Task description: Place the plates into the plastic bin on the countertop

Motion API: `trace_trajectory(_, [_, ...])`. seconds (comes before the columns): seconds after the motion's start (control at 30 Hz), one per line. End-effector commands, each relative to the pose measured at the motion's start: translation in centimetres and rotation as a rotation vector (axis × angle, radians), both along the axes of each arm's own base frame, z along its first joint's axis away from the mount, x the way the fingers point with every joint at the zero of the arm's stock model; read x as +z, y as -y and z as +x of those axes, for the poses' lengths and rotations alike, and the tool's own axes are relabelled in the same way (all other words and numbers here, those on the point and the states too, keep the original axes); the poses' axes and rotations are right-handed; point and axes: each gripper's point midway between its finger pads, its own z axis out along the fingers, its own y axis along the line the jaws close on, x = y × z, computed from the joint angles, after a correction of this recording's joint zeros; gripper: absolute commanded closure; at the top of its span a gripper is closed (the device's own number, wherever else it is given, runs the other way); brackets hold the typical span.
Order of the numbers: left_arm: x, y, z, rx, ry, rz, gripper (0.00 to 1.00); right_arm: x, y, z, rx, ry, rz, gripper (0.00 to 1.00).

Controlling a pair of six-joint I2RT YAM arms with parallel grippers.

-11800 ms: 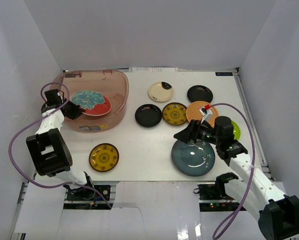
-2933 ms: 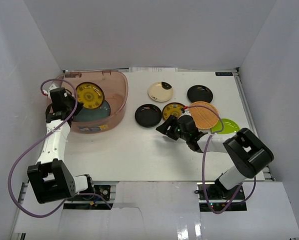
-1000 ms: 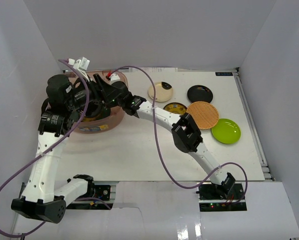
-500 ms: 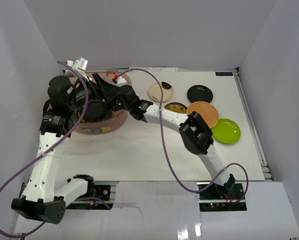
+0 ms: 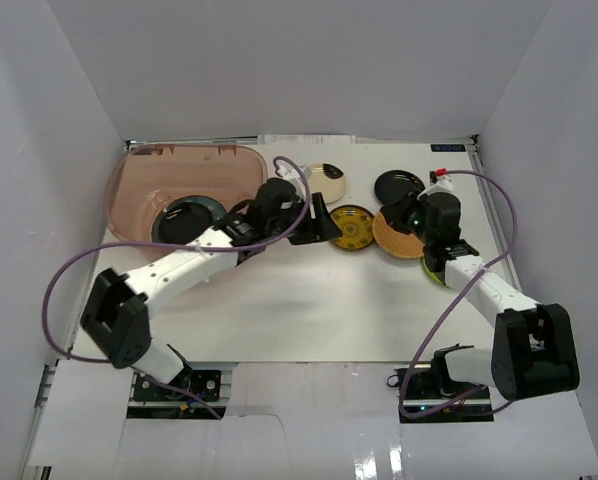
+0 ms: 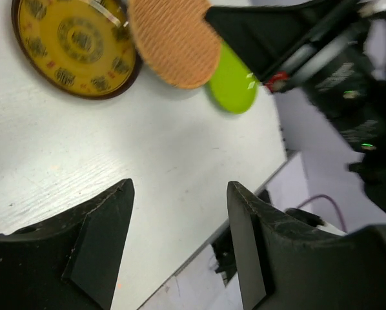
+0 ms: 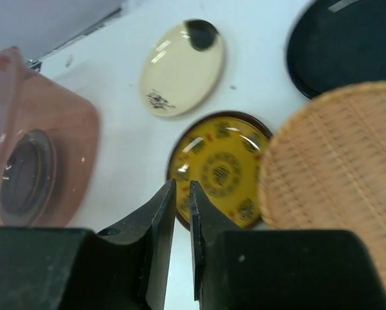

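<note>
No word, number or brand can be read with certainty in any view. At the far edge of the tabletop (image 5: 309,300) there is a small dark label (image 5: 447,148) with light marks on it, but they are too small to make out. In the right wrist view, the cream plate (image 7: 182,66) carries thin dark strokes near its lower rim, and I cannot tell if they are letters. The yellow patterned plate (image 7: 222,171) shows only rings of small ornaments, not writing.
</note>
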Motion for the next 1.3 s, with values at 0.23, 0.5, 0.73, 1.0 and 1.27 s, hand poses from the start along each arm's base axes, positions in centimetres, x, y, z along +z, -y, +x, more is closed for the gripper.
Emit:
trace_trajectory(0.23, [-12.9,4.7,9.1,0.316,-0.042,0.195,0.34,-0.7,6.6,1.0,-0.048,-0.039,0.094,0.73])
trace_trajectory(0.5, [-19.2,3.8,12.6,0.400,-0.094,0.289,0.42,-0.3,5.8,1.7,-0.001,-0.032,0.115,0.70])
trace_trajectory(0.73, [-21.2,2.0,13.4,0.420,-0.124,0.294,0.89,-1.3,4.3,3.3,0.043,-0.061,0.107,0.64])
trace_trajectory(1.0, [-19.1,-2.7,9.9,0.405,-0.070,0.398,1.00,-4.3,0.2,7.9,0.085,-0.145,-0.015,0.50])
trace_trajectory(1.27, [-9.2,-6.5,5.3,0.370,0.070,0.313,1.00,-6.0,-3.1,13.3,0.096,-0.186,-0.087,0.41])
